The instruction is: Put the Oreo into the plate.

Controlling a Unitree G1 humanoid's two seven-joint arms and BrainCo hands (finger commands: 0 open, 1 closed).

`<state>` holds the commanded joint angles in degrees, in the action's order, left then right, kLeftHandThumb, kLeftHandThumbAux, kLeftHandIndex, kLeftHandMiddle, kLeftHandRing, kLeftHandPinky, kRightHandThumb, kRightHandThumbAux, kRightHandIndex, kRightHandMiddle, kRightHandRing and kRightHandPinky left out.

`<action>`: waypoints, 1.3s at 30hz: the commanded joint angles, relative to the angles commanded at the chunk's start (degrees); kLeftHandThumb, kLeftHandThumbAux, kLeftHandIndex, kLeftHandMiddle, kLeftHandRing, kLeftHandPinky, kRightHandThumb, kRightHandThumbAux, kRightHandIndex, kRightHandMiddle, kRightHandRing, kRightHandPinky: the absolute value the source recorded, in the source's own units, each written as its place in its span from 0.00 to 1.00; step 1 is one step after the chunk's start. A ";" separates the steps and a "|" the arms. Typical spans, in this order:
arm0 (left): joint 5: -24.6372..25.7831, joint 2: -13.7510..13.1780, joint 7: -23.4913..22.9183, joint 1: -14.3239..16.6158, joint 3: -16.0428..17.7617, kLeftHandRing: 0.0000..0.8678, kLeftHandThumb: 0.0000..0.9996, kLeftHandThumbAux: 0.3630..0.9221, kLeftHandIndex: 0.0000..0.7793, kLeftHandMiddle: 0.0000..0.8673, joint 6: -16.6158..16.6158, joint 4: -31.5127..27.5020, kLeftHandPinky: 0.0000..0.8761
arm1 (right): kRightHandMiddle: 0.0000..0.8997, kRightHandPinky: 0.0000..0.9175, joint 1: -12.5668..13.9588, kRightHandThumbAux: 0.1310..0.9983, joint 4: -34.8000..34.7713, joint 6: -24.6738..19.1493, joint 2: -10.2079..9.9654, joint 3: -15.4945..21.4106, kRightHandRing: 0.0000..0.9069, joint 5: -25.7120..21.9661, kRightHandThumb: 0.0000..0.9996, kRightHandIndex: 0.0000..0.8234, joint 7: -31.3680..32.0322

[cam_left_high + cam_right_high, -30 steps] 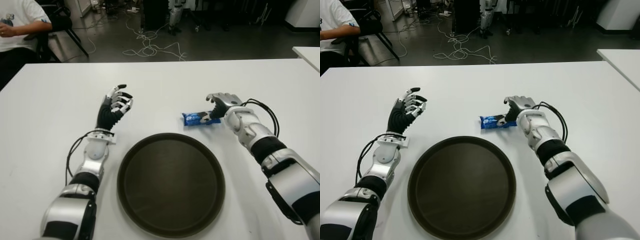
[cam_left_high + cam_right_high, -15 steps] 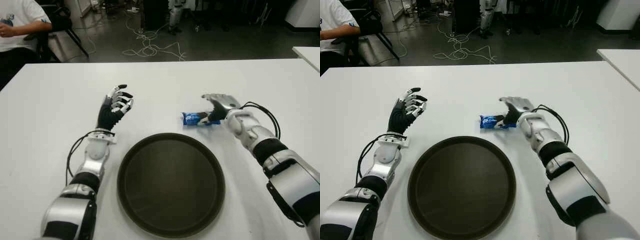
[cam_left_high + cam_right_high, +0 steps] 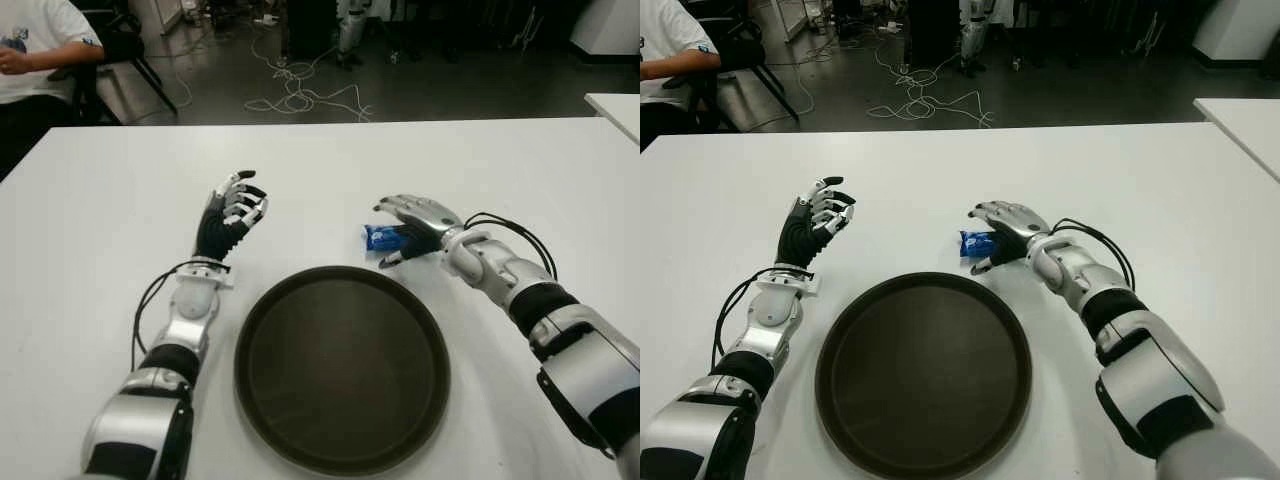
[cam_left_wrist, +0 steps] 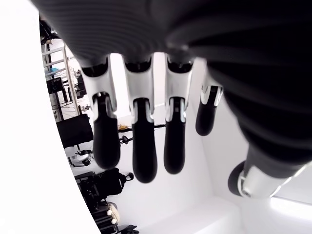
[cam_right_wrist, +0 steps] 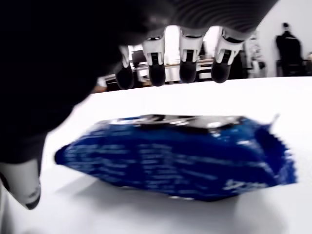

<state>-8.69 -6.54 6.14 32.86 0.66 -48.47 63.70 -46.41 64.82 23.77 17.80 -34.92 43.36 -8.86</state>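
Oreo: we found the blue Oreo packet [image 3: 383, 236] lying flat on the white table [image 3: 520, 160], a little right of the middle, just beyond the far right rim of the plate [image 3: 341, 365] and not yet in it
Right hand: our right hand [image 3: 415, 222] arched over the packet's right part, fingers spread above it and thumb low on the near side; in the right wrist view the fingertips [image 5: 157, 74] stood clear beyond the wrapper [image 5: 180, 153], so nothing was gripped
Key relation: the packet lay directly under the palm, its long axis running left to right across the table (roughly crosswise to the fingers), so we judged that closing fingers and thumb would pinch it across its short width
Nearer hand: the right by far
Left hand: it showed raised and relaxed, holding nothing [image 3: 229, 217], off the plate's far left rim
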 joint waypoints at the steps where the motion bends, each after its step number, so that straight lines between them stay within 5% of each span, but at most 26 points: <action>1: 0.01 -0.01 0.00 0.00 0.00 0.56 0.43 0.46 0.30 0.49 0.00 0.01 0.62 | 0.00 0.01 -0.04 0.49 0.11 0.08 -0.05 -0.10 0.00 0.03 0.00 0.00 -0.11; 19: -0.04 0.29 0.47 -0.40 -0.04 0.52 0.40 0.43 0.27 0.44 0.83 -1.15 0.59 | 0.03 0.05 0.31 0.50 1.38 0.01 -1.58 -1.77 0.02 0.69 0.00 0.00 -3.50; 39: -0.34 0.09 0.49 -0.32 -0.25 0.56 0.43 0.49 0.29 0.48 0.32 -0.78 0.63 | 0.01 0.04 0.11 0.56 2.60 -2.34 -2.76 -1.17 0.00 0.81 0.00 0.00 -4.06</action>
<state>-9.04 -6.45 6.64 32.54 0.41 -48.15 62.92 -46.30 67.42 21.44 15.04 -36.09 44.17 -12.92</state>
